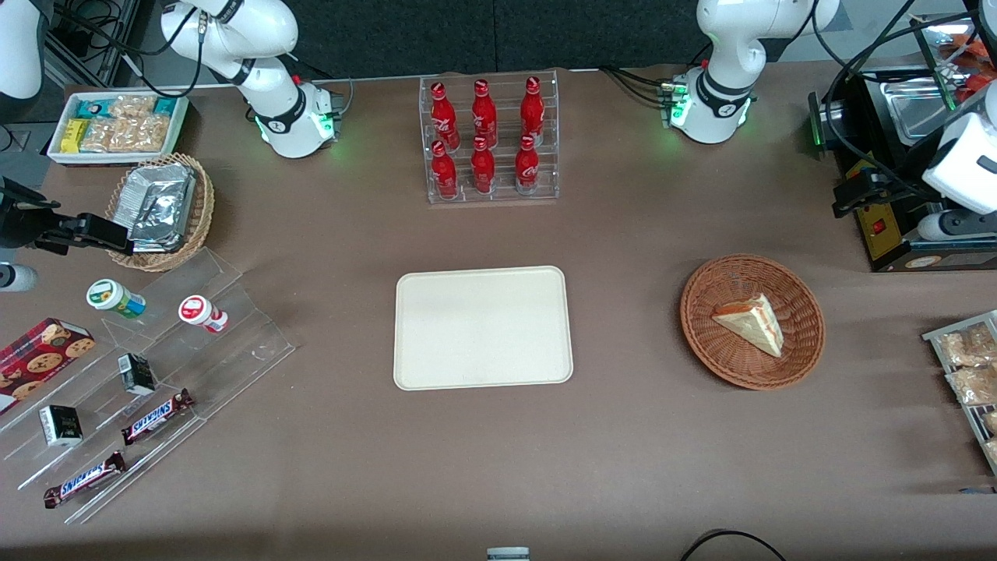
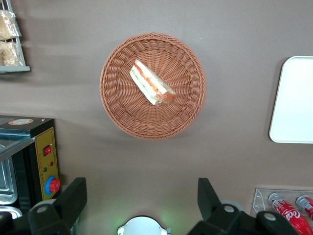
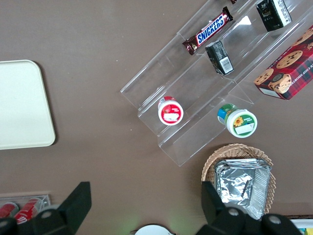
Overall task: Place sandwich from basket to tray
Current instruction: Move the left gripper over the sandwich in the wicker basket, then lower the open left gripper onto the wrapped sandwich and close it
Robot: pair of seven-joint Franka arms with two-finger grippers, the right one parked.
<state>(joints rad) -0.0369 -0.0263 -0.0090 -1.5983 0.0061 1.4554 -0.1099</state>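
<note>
I'm seeing the sandwich (image 1: 751, 322) lying on its side inside the reddish-brown basket (image 1: 752, 321), its cut edge with red and green filling showing in the left wrist view (image 2: 151, 83). The basket (image 2: 152, 85) is sitting on the brown table (image 1: 623, 436) toward the working arm's end, about midway between the table's edge nearest the front camera and the edge where the arm bases stand. The cream tray (image 1: 483, 327) is lying flat near the middle of the table, well apart from the basket, with nothing on it. My gripper (image 2: 142, 200) is hovering high above the table, clear of the basket, its two fingers (image 2: 73, 196) spread wide and holding nothing. A clear rack of red bottles (image 1: 489, 140) is standing farther from the front camera than the tray, near the edge by the arm bases.
</note>
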